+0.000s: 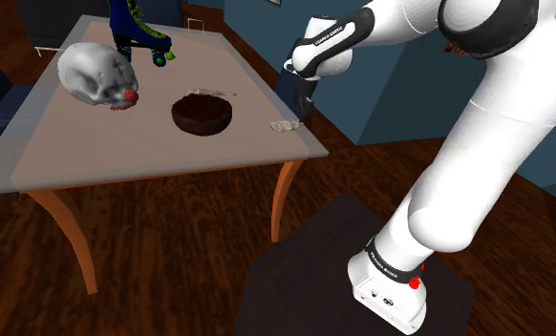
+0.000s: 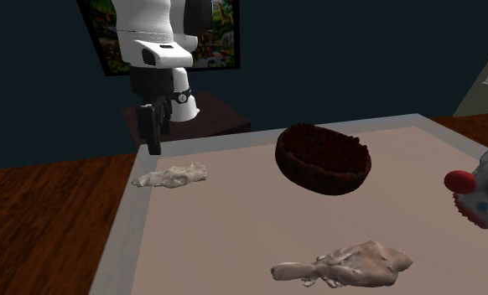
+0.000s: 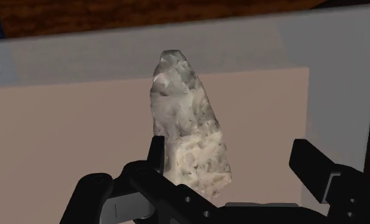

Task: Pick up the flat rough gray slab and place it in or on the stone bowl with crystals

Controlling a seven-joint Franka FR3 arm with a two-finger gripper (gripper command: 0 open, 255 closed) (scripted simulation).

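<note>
A flat, rough, pale grey slab (image 1: 284, 125) (image 2: 171, 177) lies on the table near the corner closest to the arm. My black gripper (image 1: 303, 103) (image 2: 154, 138) hangs open just above it, over the table's edge. In the wrist view the slab (image 3: 187, 130) stretches away from the gripper (image 3: 231, 165), its near end beside one finger (image 3: 155, 156); the other finger (image 3: 311, 164) stands well apart from it. The fingers hold nothing. The dark brown rough bowl (image 1: 202, 114) (image 2: 324, 157) sits near the table's middle, apart from the slab.
A second pale rough piece (image 2: 345, 265) lies on the table beyond the bowl. A grey skull with a red nose (image 1: 96, 74) (image 2: 473, 188) and a blue roller skate (image 1: 138, 29) stand farther along the table (image 1: 95, 153). Dark wooden floor surrounds it.
</note>
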